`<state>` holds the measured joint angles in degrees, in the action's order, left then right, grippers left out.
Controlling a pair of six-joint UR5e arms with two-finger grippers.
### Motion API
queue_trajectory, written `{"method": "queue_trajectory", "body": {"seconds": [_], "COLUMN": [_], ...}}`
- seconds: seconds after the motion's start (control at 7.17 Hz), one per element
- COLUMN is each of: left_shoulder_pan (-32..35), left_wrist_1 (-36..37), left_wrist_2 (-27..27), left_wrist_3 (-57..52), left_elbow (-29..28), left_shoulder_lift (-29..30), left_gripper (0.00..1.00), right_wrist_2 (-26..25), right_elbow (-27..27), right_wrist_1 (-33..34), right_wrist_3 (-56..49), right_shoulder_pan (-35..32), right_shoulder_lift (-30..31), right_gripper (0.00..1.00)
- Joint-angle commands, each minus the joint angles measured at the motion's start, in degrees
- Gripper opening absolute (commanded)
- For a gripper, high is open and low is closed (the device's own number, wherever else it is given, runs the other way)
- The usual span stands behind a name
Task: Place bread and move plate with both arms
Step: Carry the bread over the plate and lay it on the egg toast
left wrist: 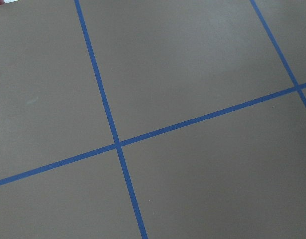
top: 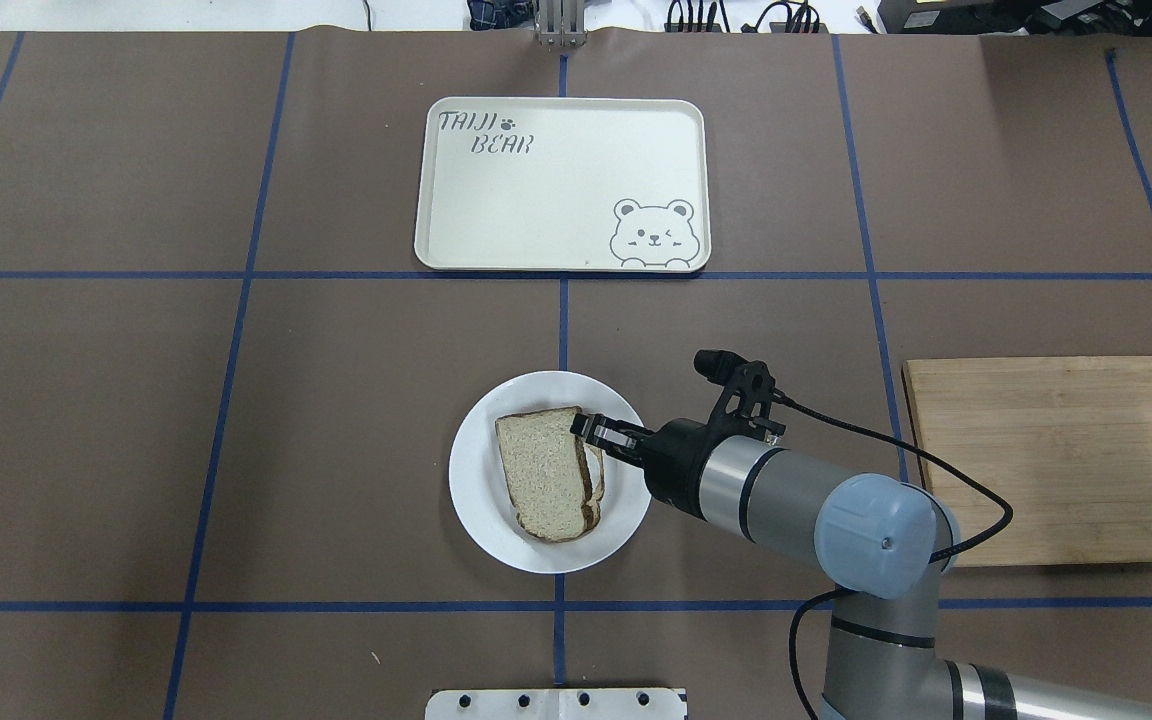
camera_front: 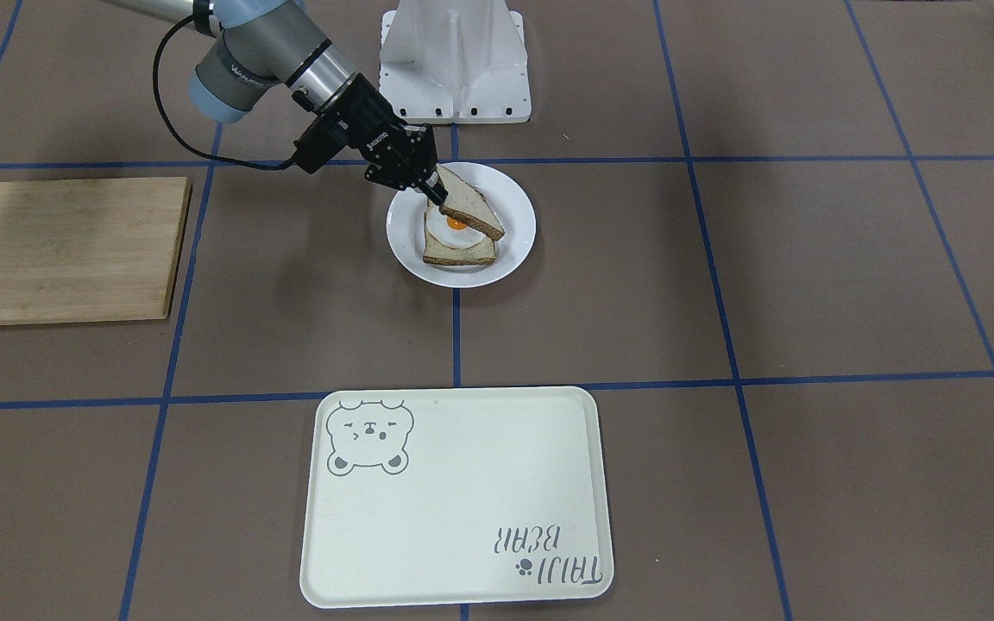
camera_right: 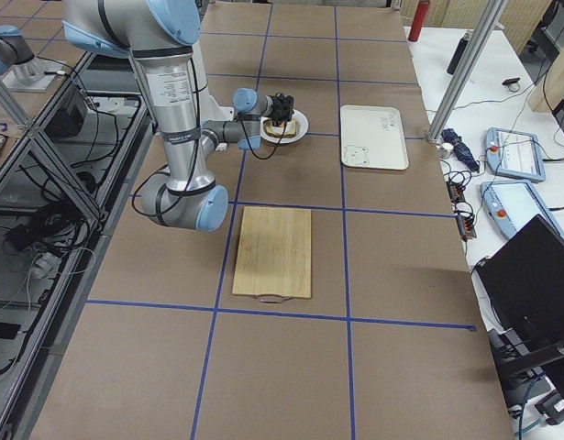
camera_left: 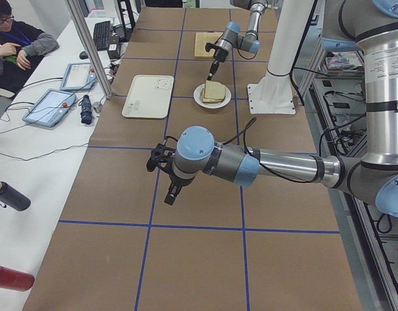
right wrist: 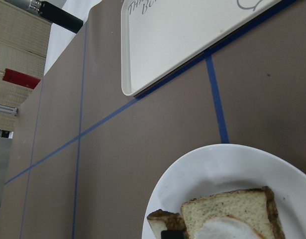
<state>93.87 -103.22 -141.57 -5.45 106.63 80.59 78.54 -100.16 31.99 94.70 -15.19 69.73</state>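
Closest to the front camera lies the tray, bare, on the operators' side of the plate and well apart from it. The plate sits near the middle of the table, just in front of the pedestal. On the plate lies a slice topped with a fried egg.

Over the plate I have the right gripper clenched on the bread, pinching it at the edge facing the cutting board. The bread hangs tilted above the egg slice: its gripped edge is high and its far edge dips down toward the lower slice. Whether that low edge already touches, I cannot tell. From overhead the bread covers most of the egg slice, so the alignment looks roughly right to me.

The left gripper hovers over bare table far from the plate, on the side opposite the cutting board. It shows only in the side view, and I cannot tell whether its jaws are apart or together. Its wrist camera sees nothing but brown table and blue tape lines.

As I judge it, the first part is nearly done: the bread is over its place but not yet let go. Left to do are lowering it flat, releasing it, and then bringing both arms in to shift the plate, probably toward the tray.
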Motion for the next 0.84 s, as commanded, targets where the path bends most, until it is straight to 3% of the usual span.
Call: {"method": "queue_trajectory", "body": {"seconds": [0.0, 0.14, 0.28, 0.56, 0.7], "left_shoulder_pan": [0.0, 0.0, 0.0, 0.0, 0.0], "left_wrist_1": [0.1, 0.1, 0.1, 0.1, 0.0], "left_wrist_2": [-0.1, -0.1, -0.1, -0.1, -0.2], "left_wrist_3": [0.0, 0.0, 0.0, 0.0, 0.0], "left_elbow": [0.0, 0.0, 0.0, 0.0, 0.1], "left_shoulder_lift": [0.0, 0.0, 0.0, 0.0, 0.0], "left_gripper": [0.99, 0.99, 0.99, 0.99, 0.99], "right_wrist_2": [-3.0, -3.0, -3.1, -2.9, 0.6], "right_elbow": [1.5, 1.5, 1.5, 1.6, 0.6], "right_wrist_1": [0.7, 0.6, 0.6, 0.8, 2.7], "right_wrist_3": [-0.1, -1.9, -3.5, -4.1, -5.4], "right_shoulder_pan": [1.0, 0.8, 0.7, -1.1, -4.3], "right_shoulder_lift": [0.1, 0.1, 0.2, 0.1, 0.0], "right_gripper": [0.00, 0.14, 0.49, 1.00, 1.00]}}
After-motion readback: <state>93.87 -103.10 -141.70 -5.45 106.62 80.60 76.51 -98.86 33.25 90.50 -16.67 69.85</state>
